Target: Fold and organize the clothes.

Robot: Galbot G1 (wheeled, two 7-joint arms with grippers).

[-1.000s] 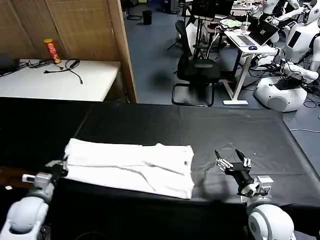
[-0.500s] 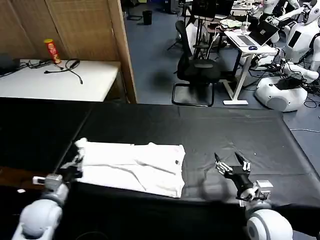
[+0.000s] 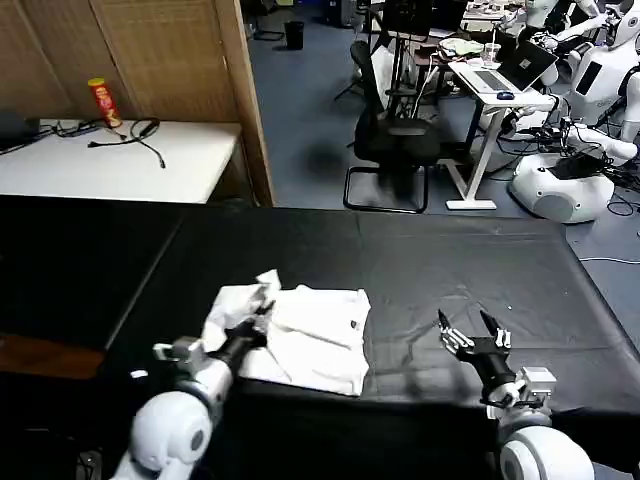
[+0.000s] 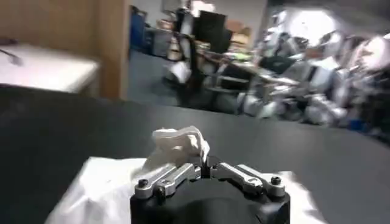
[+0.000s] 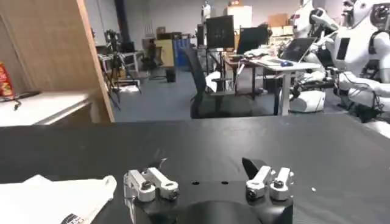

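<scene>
we are folding the t-shirt (image 3: 300,335), which is lying on the black tablecloth (image 3: 450,260) near the front edge, a little left of the middle. our left gripper (image 3: 258,318) is pinching a bunched end of the cloth, raised over the flat part, so we judge the sideways fold is in hand. our right gripper (image 3: 475,335) is waiting well apart to the right, fingers spread and empty. next we need to lay that end down flat and let go
</scene>
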